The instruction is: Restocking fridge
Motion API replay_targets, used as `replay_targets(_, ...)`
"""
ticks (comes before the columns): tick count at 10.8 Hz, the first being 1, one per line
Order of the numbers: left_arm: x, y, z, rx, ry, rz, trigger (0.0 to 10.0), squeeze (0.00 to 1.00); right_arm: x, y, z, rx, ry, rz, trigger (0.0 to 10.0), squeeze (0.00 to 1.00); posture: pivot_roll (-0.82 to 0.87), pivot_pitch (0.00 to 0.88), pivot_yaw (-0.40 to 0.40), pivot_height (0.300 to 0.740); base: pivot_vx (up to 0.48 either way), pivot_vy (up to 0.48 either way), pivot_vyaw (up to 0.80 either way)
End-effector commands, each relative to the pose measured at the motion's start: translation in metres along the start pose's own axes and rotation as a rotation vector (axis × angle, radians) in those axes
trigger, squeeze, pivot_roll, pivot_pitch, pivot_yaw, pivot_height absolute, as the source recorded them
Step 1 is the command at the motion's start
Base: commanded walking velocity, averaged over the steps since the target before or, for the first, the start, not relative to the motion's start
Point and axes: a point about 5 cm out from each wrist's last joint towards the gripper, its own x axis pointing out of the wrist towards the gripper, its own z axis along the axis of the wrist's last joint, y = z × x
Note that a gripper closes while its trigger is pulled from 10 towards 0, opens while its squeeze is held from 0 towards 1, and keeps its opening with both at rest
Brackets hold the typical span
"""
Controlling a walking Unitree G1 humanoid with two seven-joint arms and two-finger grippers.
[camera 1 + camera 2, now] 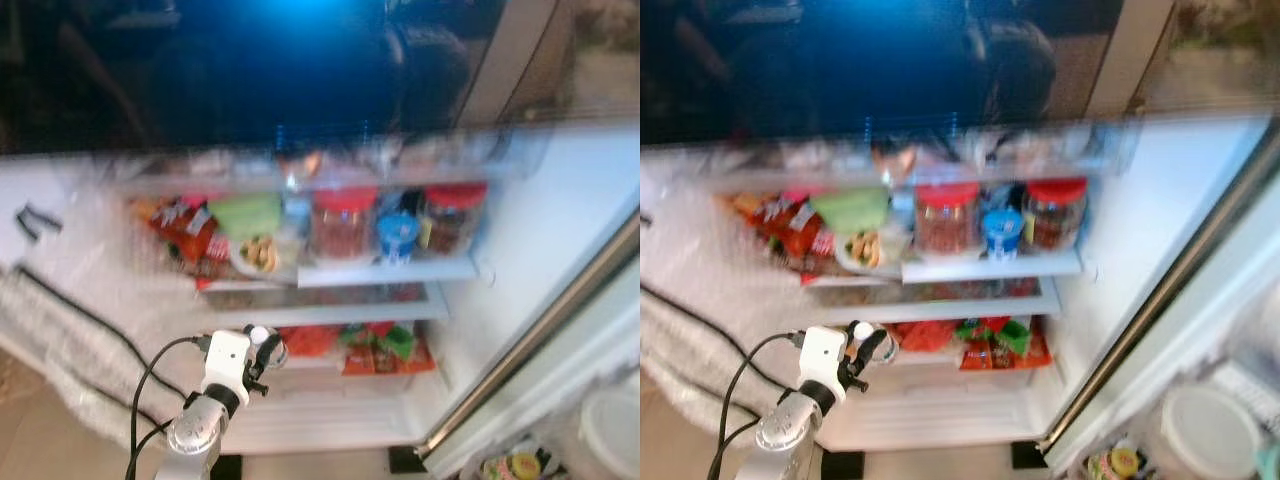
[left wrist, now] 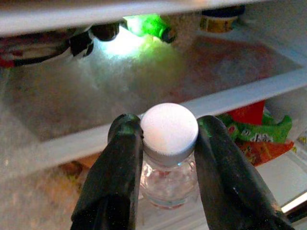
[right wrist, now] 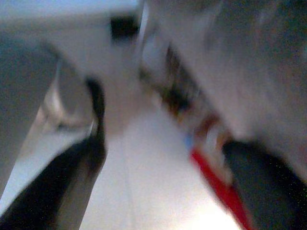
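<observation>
My left gripper (image 2: 165, 125) is shut on the neck of a small clear bottle (image 2: 169, 184) with a white cap (image 2: 169, 128). It holds the bottle upright in front of the open fridge's lower shelf (image 1: 330, 305), below the middle shelf. From the head, that gripper (image 1: 262, 350) is low and left of centre, before the bottom compartment. My right gripper (image 3: 158, 191) is blurred in its wrist view, with its two dark fingers (image 3: 53, 191) wide apart and nothing between them.
The middle shelf holds two red-lidded jars (image 1: 344, 222), a blue-lidded tub (image 1: 397, 235), a green bag (image 1: 245, 213) and red snack packs (image 1: 185, 230). Orange and green packets (image 1: 375, 345) lie in the bottom compartment. The fridge door (image 1: 560, 320) stands open on the right.
</observation>
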Motion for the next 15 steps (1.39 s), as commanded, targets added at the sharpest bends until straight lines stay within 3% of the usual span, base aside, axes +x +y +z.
replay_targets(1, 0.000, 0.001, 0.001, 0.003, -0.006, -0.004, 10.0, 0.00, 0.000, 0.000, -0.004, 0.001, 0.026, -0.005, 10.0, 0.00, -0.05, 0.017, 0.032, 0.621, 0.000, 0.000, 0.00)
replay_targets(2, 0.000, 0.001, 0.001, 0.007, -0.006, -0.008, 10.0, 0.00, 0.000, -0.001, -0.003, 0.012, 0.014, -0.010, 10.0, 0.00, -0.05, 0.013, 0.032, 0.602, 0.000, 0.000, 0.00)
replay_targets(7, 0.006, 0.002, 0.018, 0.019, -0.071, -0.004, 10.0, 0.00, 0.000, -0.002, 0.003, 0.013, -0.002, -0.017, 10.0, 0.00, -0.04, 0.002, 0.032, 0.602, 0.000, 0.000, 0.00)
replay_targets(10, 0.004, 0.003, 0.017, 0.022, -0.072, 0.005, 10.0, 0.00, 0.001, 0.000, 0.025, 0.112, -0.156, 0.011, 10.0, 0.00, -0.05, 0.010, 0.033, 0.602, 0.000, 0.000, 0.00)
replay_targets(15, 0.004, 0.003, 0.058, 0.097, -0.233, 0.019, 10.0, 0.00, 0.000, 0.004, 0.054, 0.137, -0.309, 0.086, 10.0, 0.00, -0.04, 0.017, 0.025, 0.602, 0.000, 0.000, 0.00)
